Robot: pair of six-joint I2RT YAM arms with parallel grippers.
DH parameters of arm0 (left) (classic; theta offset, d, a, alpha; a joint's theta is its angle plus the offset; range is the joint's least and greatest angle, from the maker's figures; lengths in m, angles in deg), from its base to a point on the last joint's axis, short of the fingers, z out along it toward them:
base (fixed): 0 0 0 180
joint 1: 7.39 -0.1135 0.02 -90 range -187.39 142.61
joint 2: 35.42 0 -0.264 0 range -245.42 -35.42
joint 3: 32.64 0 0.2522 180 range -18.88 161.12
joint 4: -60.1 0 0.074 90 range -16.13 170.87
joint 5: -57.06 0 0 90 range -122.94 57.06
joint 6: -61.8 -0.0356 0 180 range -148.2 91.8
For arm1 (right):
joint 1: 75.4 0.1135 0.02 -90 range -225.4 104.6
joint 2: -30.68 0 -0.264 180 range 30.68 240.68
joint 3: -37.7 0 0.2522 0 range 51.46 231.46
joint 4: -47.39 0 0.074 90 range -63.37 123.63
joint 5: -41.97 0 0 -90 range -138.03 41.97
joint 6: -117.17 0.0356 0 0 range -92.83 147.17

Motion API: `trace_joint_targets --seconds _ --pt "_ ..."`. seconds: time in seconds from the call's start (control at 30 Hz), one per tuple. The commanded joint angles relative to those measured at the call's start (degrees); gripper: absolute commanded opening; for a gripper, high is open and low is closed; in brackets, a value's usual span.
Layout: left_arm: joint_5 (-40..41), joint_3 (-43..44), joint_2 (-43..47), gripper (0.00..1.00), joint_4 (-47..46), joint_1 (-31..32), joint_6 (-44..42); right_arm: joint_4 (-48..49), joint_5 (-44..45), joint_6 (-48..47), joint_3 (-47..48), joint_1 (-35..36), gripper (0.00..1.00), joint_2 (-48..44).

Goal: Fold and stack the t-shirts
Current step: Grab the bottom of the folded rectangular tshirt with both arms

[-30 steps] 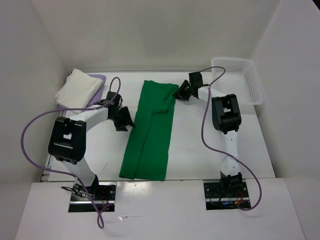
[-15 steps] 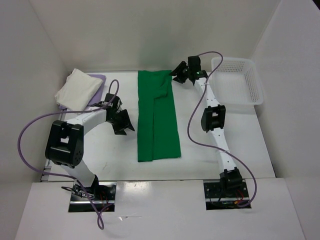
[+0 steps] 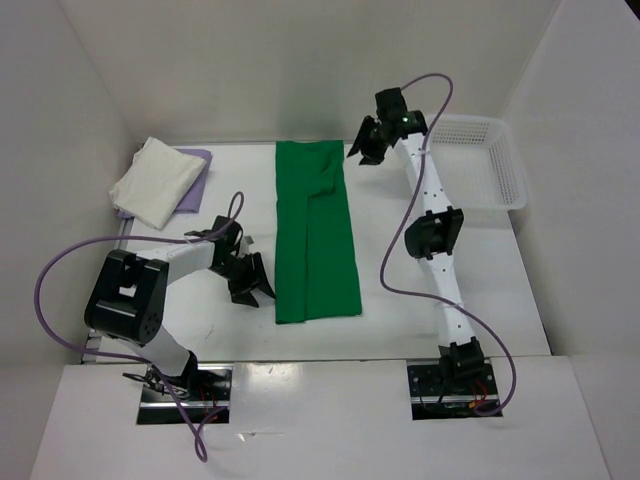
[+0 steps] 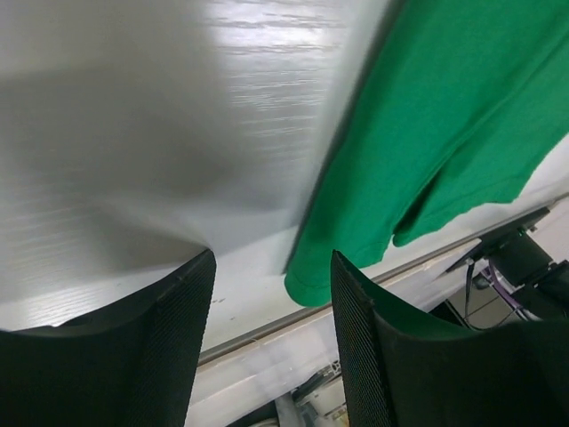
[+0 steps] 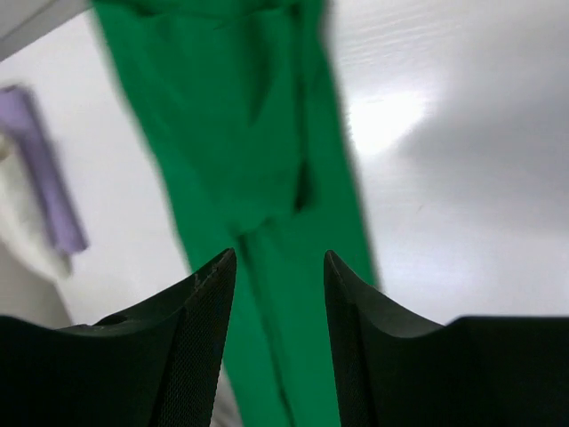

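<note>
Left gripper: the left gripper [image 3: 250,288] is seen low over the table [image 3: 310,340], just beside the near left corner of the green t-shirt [image 3: 315,240]; the cloth is not touched.
Left jaws: they are held well apart with nothing gripped. In the left wrist view bare table, the shirt's near part and the table's edge with robot parts beyond it are seen past the fingers [image 4: 169,338].
Green t-shirt, place: it is laid flat in the middle of the table as a long narrow strip, folded lengthwise and running from the near edge toward the far wall. A cross fold is judged to be not yet made.
Green t-shirt, handling: it is judged light, limp and soft, and not fragile. No shape would be kept once it is lifted, and the layers could slide apart if only the top one is pinched.
Where to take hold: the corners of a short end are judged best, with every layer caught together, so that the end can be carried over flat.
Stack: the cream t-shirt [image 3: 155,180] is seen lying on the lavender t-shirt [image 3: 200,160] at the far left, well apart from the green strip.
Right gripper: the right gripper [image 3: 362,148] is held at the far end, just beside the strip's far right corner.
Right jaws: they are parted and nothing is held; green cloth is seen below the gap in the right wrist view.
Basket: the white mesh basket [image 3: 470,122] is set at the far right.
</note>
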Motion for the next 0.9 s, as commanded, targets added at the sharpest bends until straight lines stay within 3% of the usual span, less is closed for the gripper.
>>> trace_joint_targets --seconds 0.0,0.07,0.13,0.2,0.23,0.27,0.3,0.33,0.4,0.47,0.6,0.7,0.87 --pt "-3.6 -0.6 0.7 0.62 -2.1 0.8 -1.0 -4.8 1.5 -4.0 -2.8 2.3 0.5 -23.2" --pt "-3.6 -0.6 0.7 0.62 -2.1 0.9 -2.0 -4.8 3.5 -4.6 -7.4 4.1 0.5 -29.5" --pt "-4.1 -1.7 0.7 0.62 -2.1 1.4 -2.0 -3.2 6.3 -4.6 -19.4 7.1 0.5 -40.4" --pt "-4.1 -2.5 0.7 0.62 -2.1 1.4 -2.0 8.8 9.0 -4.6 -47.0 11.3 0.5 -51.2" --pt "-4.1 -2.5 0.7 0.62 -2.1 1.4 -2.0 16.4 9.0 -3.1 -59.5 11.3 0.5 -66.2" --pt "-4.1 -2.5 1.3 0.61 -2.1 1.9 -2.0 23.9 5.2 -0.5 -71.4 11.3 0.5 -73.3" --pt "-3.4 -2.5 1.3 0.6 -2.1 1.9 -2.0 35.2 1.7 5.2 -91.1 7.9 0.5 -79.1" --pt "-3.4 -2.5 1.3 0.6 -2.1 1.9 -2.0 37.8 -1.8 7.3 -98.5 6.3 0.48 -85.6" --pt "-3.4 -3.0 1.3 0.59 -2.1 1.9 -1.4 39.0 -7.1 8.1 -111.7 5.5 0.41 -86.6" --pt "-4.2 -3.0 0.8 0.58 -2.1 2.4 -1.4 43.5 -9.8 8.8 -121.2 7.7 0.31 -87.5" --pt "-4.8 -3.0 0.1 0.56 -2.1 3.8 -0.1 53.4 -9.8 12.1 -134.7 7.7 0.31 -90.5" --pt "-4.8 -3.0 -0.6 0.53 -2.6 5.3 1.4 54.6 -10.4 12.1 -139.8 8.2 0.39 -89.2" --pt "-4.8 -3.5 -0.6 0.48 -2.6 7.1 2.5 53.9 -9.3 12.4 -142.7 8.7 0.42 -86.2"
